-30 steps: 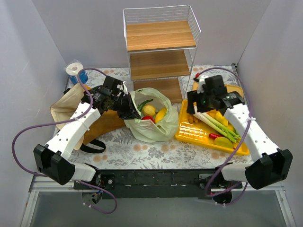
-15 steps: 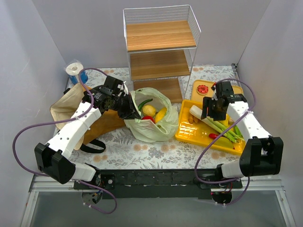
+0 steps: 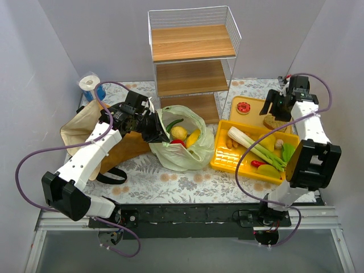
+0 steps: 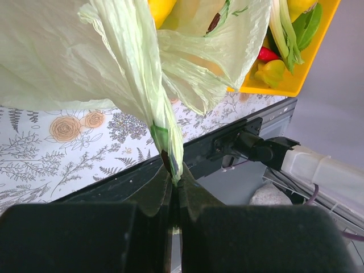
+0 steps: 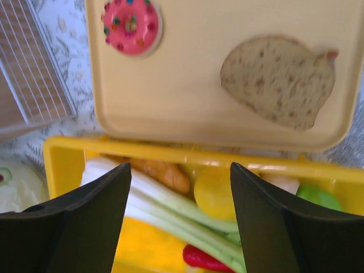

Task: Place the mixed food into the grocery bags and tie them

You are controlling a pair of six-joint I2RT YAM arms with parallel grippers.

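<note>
My left gripper (image 3: 152, 131) is shut on a twisted handle (image 4: 164, 133) of the pale-green plastic bag (image 3: 185, 152); its pinching jaws show in the left wrist view (image 4: 175, 183). The bag stands open with a lemon (image 3: 178, 132), a yellow pepper (image 3: 193, 137), a green pepper (image 3: 173, 125) and a red tomato (image 3: 177, 142) inside. My right gripper (image 3: 275, 107) is open and empty at the back right, over a tan board (image 5: 216, 108). Between its jaws (image 5: 180, 166) I see the leek (image 5: 165, 200), a yellow piece (image 5: 213, 193) and a tan piece (image 5: 169, 175) in the yellow tray (image 5: 170, 154).
The brown bag (image 3: 79, 128) lies open behind my left arm. The tan board holds a pink donut (image 5: 131, 25) and a bread slice (image 5: 277, 79). A wire and wood shelf (image 3: 193, 62) stands at the back centre. A blue and white roll (image 3: 90, 84) sits at the back left.
My right arm has swung from over the yellow tray to the back right, over the tan board. My left gripper still holds the bag handle in the same place.
</note>
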